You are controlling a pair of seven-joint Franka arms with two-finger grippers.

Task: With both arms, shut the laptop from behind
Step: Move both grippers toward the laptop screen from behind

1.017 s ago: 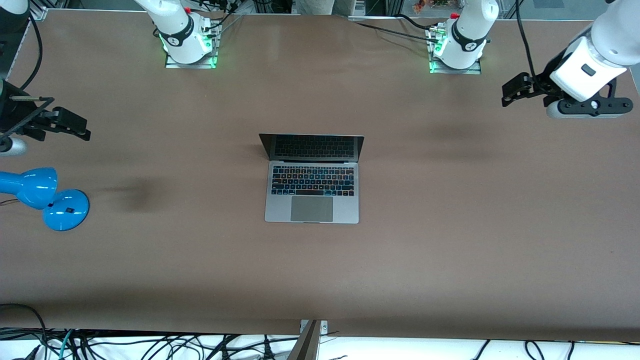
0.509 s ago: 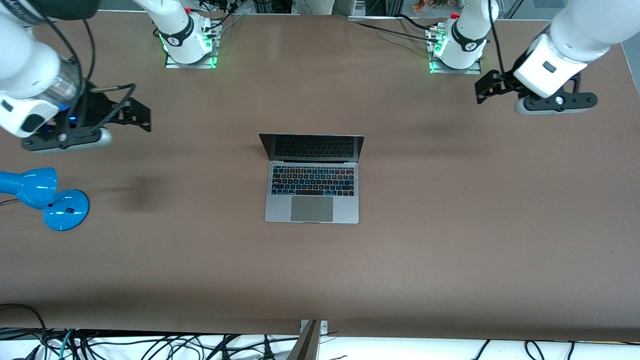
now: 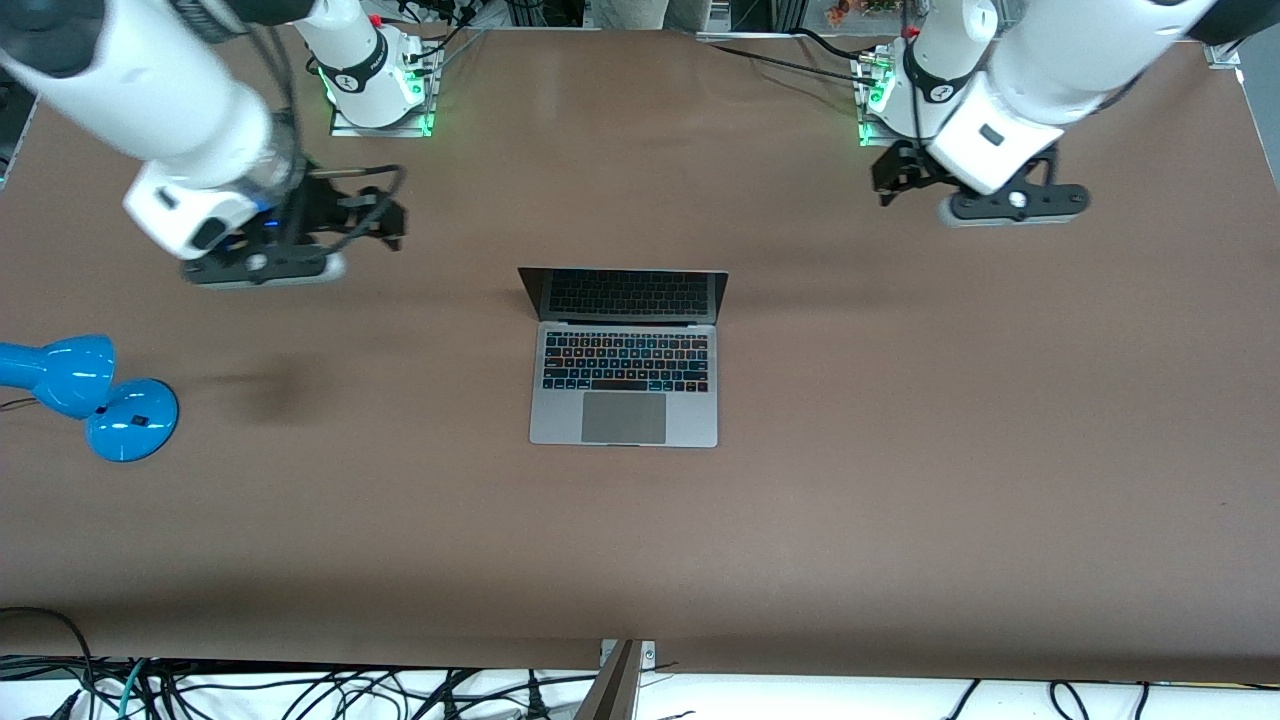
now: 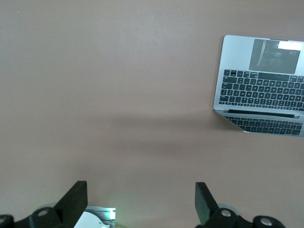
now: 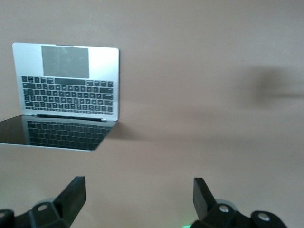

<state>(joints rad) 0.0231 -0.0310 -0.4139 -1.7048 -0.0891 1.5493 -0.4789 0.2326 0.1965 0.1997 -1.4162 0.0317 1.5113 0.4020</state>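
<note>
The laptop (image 3: 624,370) lies open at the middle of the table, with its silver base, black keyboard and grey trackpad showing and its dark screen raised toward the arms' bases. It also shows in the left wrist view (image 4: 260,92) and in the right wrist view (image 5: 66,90). My left gripper (image 3: 890,175) hangs open and empty over bare table toward the left arm's end, apart from the laptop. Its fingers (image 4: 76,202) stand wide apart. My right gripper (image 3: 385,218) hangs open and empty over bare table toward the right arm's end. Its fingers (image 5: 202,194) also stand wide apart.
A blue desk lamp (image 3: 90,395) lies at the right arm's end of the brown table (image 3: 900,450). The arm bases (image 3: 375,85) (image 3: 910,100) stand at the table's edge, with green lights. Cables hang along the near edge.
Both arms have swung inward from the table's ends toward the laptop. The grippers are much closer to its lid than before. The laptop has not moved.
</note>
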